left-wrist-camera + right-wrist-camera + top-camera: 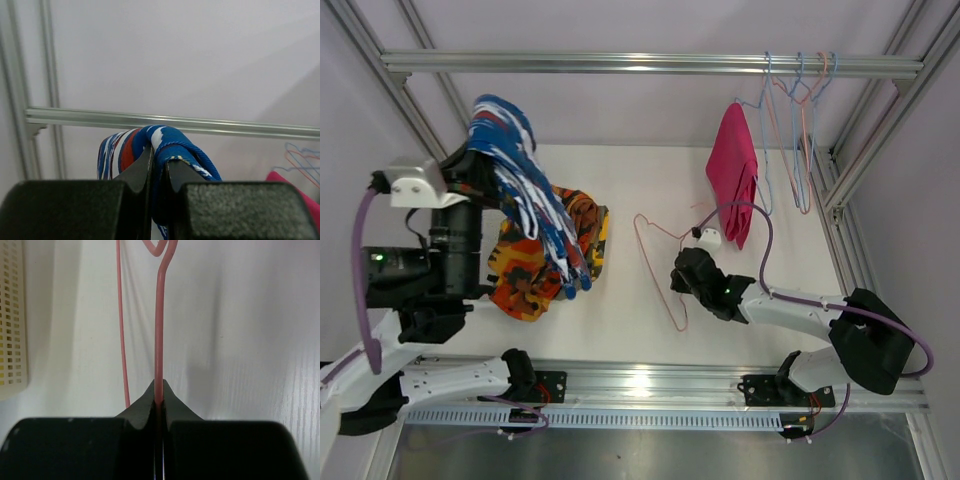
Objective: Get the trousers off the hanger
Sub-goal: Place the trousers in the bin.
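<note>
My left gripper [480,150] is raised at the left and shut on the blue-red-white patterned trousers [530,195], which hang down from it over the table. In the left wrist view the cloth [172,140] is pinched between the closed jaws of that gripper [159,162]. The orange patterned trousers [525,275] lie in a heap below. My right gripper [678,270] is low over the table and shut on the wire of a bare pink hanger [655,255]; the right wrist view shows the hanger wire [159,330] clamped in that gripper [159,395]. The magenta pink trousers [732,170] hang from the rail. The plain yellow and camouflage trousers are not clearly visible.
Several empty wire hangers [800,130] hang on the top rail [620,62] at the right, next to the frame post [870,150]. A pale yellow perforated thing [10,315] lies left of the hanger in the right wrist view. The front rail [650,385] runs along the near edge.
</note>
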Robot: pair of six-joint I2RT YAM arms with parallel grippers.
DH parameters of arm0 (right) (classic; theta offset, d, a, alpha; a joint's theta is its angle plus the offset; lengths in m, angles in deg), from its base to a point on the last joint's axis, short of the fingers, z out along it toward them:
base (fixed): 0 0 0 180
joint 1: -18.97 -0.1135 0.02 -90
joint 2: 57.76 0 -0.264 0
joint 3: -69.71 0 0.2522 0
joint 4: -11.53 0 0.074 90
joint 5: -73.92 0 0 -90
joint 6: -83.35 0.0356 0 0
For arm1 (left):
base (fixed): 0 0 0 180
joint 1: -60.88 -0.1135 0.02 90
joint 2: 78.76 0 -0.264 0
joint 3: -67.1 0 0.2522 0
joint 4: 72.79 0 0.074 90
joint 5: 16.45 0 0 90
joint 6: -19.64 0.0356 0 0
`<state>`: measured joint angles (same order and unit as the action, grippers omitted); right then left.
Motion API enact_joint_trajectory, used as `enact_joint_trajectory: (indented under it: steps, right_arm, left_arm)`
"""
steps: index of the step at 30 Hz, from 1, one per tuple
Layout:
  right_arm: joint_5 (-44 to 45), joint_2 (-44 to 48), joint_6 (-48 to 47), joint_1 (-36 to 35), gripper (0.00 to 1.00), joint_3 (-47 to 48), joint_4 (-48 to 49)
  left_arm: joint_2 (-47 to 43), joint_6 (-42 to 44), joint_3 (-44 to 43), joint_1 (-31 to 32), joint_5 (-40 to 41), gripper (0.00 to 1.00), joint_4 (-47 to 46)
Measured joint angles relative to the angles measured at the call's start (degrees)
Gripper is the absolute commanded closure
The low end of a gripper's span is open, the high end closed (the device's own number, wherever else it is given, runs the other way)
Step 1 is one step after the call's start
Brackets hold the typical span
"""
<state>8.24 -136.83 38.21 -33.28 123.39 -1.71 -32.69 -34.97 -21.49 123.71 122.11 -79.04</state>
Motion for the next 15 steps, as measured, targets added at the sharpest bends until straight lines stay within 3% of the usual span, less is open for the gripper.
enact_joint_trajectory:
  steps: [7,15]
  right_arm:
    - [-1.29,0.0,-0.33,1.03,1.0,-1.81,1.73]
    - [-2.73,0.0,-0.55,2.27,1.0,-4.44,3.26]
  left_arm:
    - [-4.33,2.05,-0.59,-10.6,3.82,1.0,-0.02]
    - [-8.02,-9.75,6.29,-25.09,4.26,0.99,13.86]
